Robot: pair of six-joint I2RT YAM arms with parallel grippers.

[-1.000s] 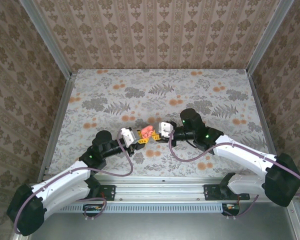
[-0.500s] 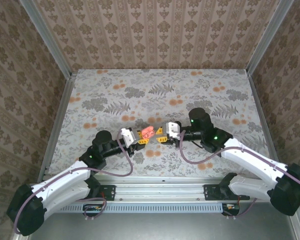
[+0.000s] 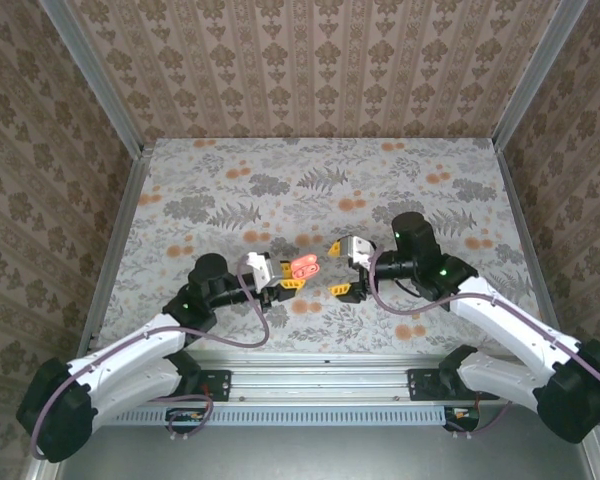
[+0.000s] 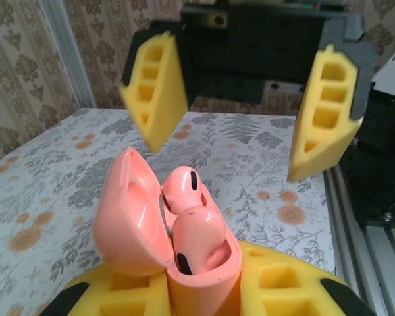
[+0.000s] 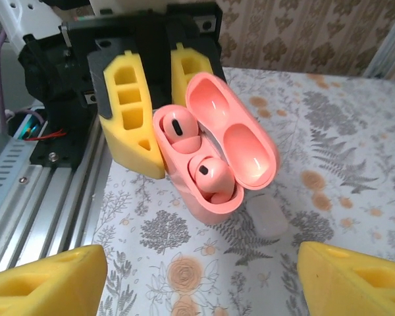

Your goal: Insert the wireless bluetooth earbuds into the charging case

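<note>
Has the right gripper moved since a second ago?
Yes. The right gripper has pulled back toward the table's right edge, away from the pink case held by the left gripper.

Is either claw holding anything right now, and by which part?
The left claw grips the open coral case by its lower body, lid up, with two coral buds inside. The right claw is open and holds nothing.

No lettering, brand, number or sign can be read on the coral charging case (image 5: 240, 141) or elsewhere.
</note>
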